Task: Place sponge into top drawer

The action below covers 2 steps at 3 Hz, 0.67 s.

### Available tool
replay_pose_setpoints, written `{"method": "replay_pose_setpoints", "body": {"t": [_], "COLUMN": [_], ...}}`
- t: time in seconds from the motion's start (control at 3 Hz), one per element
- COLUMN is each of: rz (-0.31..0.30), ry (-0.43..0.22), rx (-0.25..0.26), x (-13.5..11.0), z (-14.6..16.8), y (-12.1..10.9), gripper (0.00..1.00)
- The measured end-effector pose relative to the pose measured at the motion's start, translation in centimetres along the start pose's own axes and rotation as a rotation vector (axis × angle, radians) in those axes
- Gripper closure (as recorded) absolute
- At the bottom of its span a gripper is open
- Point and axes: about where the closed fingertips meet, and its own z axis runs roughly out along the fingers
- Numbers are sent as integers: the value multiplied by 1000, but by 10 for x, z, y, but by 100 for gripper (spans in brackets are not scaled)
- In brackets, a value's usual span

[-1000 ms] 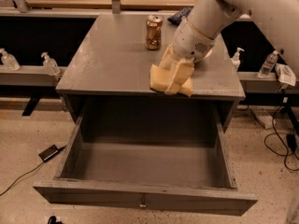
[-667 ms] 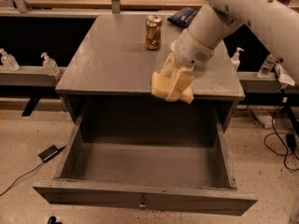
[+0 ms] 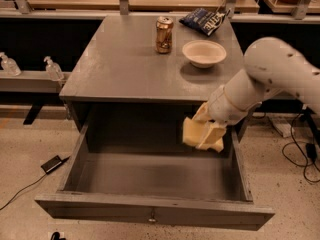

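Yellow sponge (image 3: 199,135) in tool (image 3: 209,125), over top drawer (image 3: 150,212) (can (image 3: 164,34), bowl (image 3: 204,53) behind)

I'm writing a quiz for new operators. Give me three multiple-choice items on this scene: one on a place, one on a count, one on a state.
1. Where is the sponge? A on the floor; B in the gripper, over the drawer; C on a shelf.
2. How many things sit on the table top? A one; B three; C five.
3. The drawer is: A pulled open; B shut; C taken out.

Answers:
1. B, the gripper is closed on the sponge above the drawer.
2. B, there is a can, a bowl and a bag.
3. A, its bare inside shows.
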Motion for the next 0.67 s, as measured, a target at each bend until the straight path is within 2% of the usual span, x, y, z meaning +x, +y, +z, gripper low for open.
{"method": "replay_pose_setpoints", "body": {"t": [0.33,0.67], "rz": [3,-5], "ry": [-16,-73], "rx": [-21,-119], "x": [21,24], "z": [42,90], "y": [9,15], "gripper": [100,75]}}
